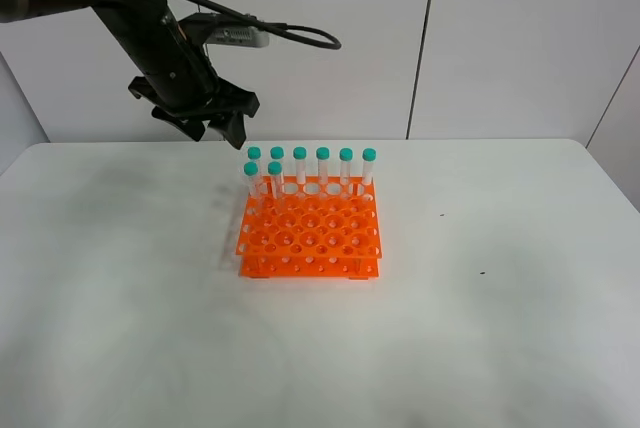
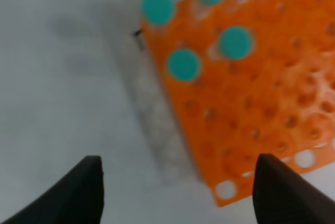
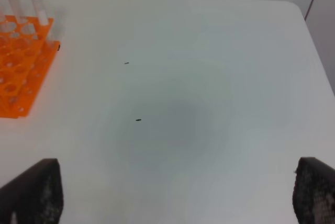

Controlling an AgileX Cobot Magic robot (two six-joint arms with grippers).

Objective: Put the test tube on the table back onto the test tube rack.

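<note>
The left arm reaches in from the upper left, its left gripper (image 1: 225, 126) hanging above the rack's back-left corner, jaws spread wide and empty. Just below it the orange test tube rack (image 1: 311, 239) stands on the white table (image 1: 120, 298), with eight teal-capped test tubes (image 1: 277, 173) upright in its rear rows. The right gripper (image 3: 178, 195) gapes wide over bare tabletop, right of the rack.
</note>
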